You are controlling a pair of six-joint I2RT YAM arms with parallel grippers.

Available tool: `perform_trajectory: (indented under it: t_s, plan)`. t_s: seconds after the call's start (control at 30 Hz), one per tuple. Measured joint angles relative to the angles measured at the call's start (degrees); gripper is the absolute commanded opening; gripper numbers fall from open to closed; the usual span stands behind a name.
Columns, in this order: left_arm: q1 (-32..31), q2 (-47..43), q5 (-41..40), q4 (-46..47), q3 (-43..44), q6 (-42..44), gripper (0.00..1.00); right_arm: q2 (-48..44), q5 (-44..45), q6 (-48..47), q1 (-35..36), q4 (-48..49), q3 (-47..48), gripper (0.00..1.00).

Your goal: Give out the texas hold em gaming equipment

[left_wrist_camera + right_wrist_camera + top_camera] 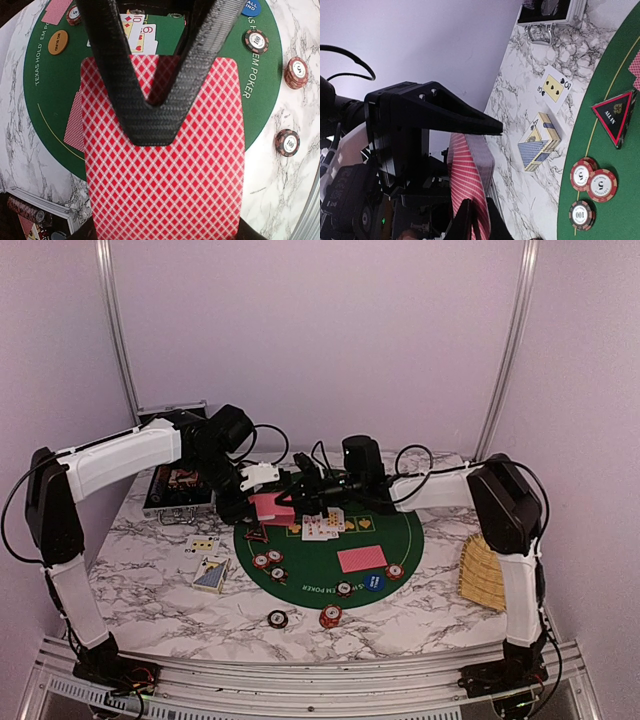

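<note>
My left gripper [152, 122] is shut on a stack of red-backed playing cards [165, 180] and holds it above the left rim of the green poker mat [330, 550]. My right gripper [479, 220] has come in from the right, and its fingers pinch the edge of the top red-backed card [467, 175]. On the mat lie face-up cards [322, 525], a face-down red card [361, 559], several chips [268, 560], a blue chip [374, 582], an orange button [58, 42] and a dark triangular marker [615, 116]. Two chip stacks [331, 616] stand off the mat's near edge.
A black case with silver edges [175, 490] sits at the back left. A card box [212, 573] and a face-up five [202, 544] lie on the marble left of the mat. A wicker tray [482, 570] is at the right edge.
</note>
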Motion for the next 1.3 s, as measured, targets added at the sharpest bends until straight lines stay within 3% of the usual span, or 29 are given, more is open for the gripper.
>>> perform_trajectory:
  t_s: [0.07, 0.43, 0.93, 1.3]
  plan:
    - [0.1, 0.0, 0.0, 0.0, 0.0, 0.0, 0.0, -0.3, -0.2, 0.0, -0.1, -0.3, -0.1, 0.0]
    - [0.6, 0.0, 0.0, 0.0, 0.0, 0.0, 0.0, -2.7, -0.2, -3.3, -2.0, -6.8, -0.2, 0.0]
    - [1.2, 0.0, 0.0, 0.0, -0.2, 0.0, 0.0, -6.9, 1.1, -11.9, -16.2, -15.0, -11.2, 0.0]
    - [1.2, 0.0, 0.0, 0.0, -0.5, 0.0, 0.0, -0.2, 6.7, -21.0, -19.3, -24.5, -5.6, 0.0]
